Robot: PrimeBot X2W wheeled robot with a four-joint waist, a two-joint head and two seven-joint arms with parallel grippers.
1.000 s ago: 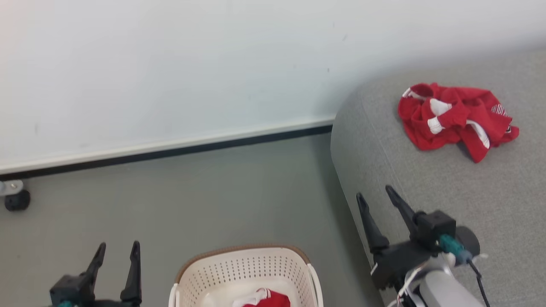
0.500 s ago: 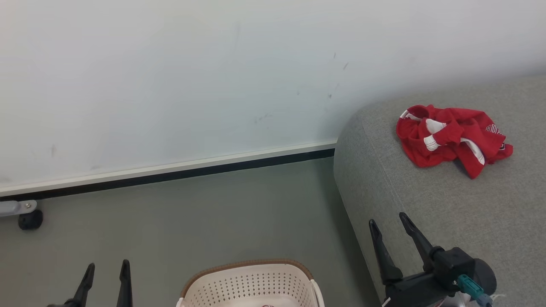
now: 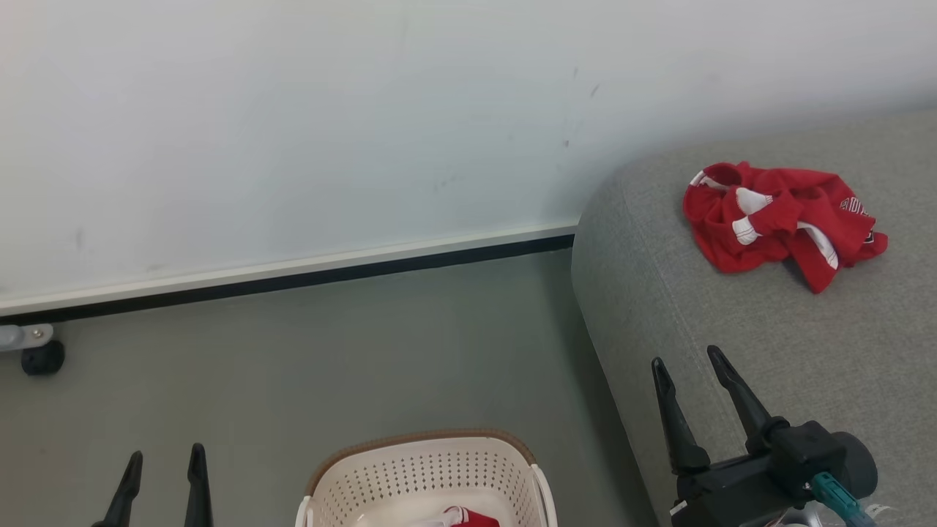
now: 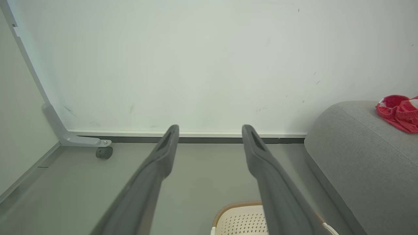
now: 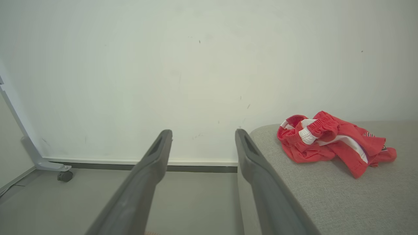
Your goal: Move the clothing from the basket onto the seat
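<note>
Right gripper (image 3: 685, 357) spread wide and empty, poised over the rounded end of the seat (image 3: 732, 329) nearest the basket (image 3: 417, 468), fingers aimed toward the wall (image 3: 293, 146). Left gripper (image 3: 165, 451) likewise spread and empty, over the floor (image 3: 366, 351) to the left of the basket and apart from it. Probably a ready posture between fetches. Jaws wide for a soft bundle, arms out to either side so as to leave the basket mouth unobstructed (a judgement, not a thing seen).

One red garment (image 3: 783, 223) crumpled on the seat cushion, white trim showing. Well beyond the right gripper's fingertips and a little to their right, apart from them, untouched. Visible along the right wrist's fingers too, up and to the right of the right-hand finger. Loose there and well in from the rounded edge, so unlikely to slide off.

Second red garment (image 3: 472, 517) down inside the basket, only a sliver of red and white visible at the bottom edge of the head view. Between the two grippers, closer to the robot's body than either pair of fingertips, and lower than both.

Task judged half done: one piece over, one left. Next reach likely down and inward into the basket. Which arm, impossible to say.
</note>
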